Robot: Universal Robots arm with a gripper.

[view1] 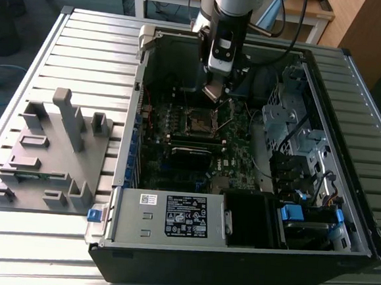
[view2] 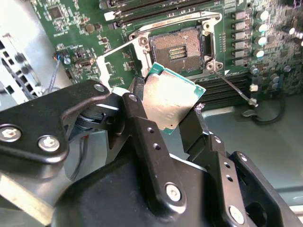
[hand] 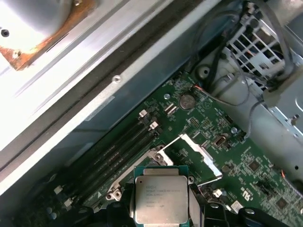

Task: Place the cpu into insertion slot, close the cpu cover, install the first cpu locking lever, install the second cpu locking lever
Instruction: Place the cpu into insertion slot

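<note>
My gripper (view1: 214,91) hangs inside the open computer case, a little above the motherboard, shut on the cpu (view2: 170,101). The cpu is a square chip with a silver top and green edge, pinched by its sides between two black fingers (view2: 142,123). In the first wrist view the cpu (hand: 161,198) sits flat between the fingers. The insertion slot (view2: 177,47) lies bare with its pin grid exposed, a short way from the chip. The cpu cover (view2: 105,71) stands swung open beside the slot, and its silvery frame (hand: 203,153) shows past the chip. A thin locking lever (view2: 232,87) sticks out, released.
The case (view1: 235,251) lies open on a slatted metal table. A grey fixture block (view1: 52,145) stands at the exterior view's left. The power supply (view1: 178,214) sits near the front and a drive cage (view1: 291,124) at the right. Long black memory slots (hand: 118,151) run beside the socket.
</note>
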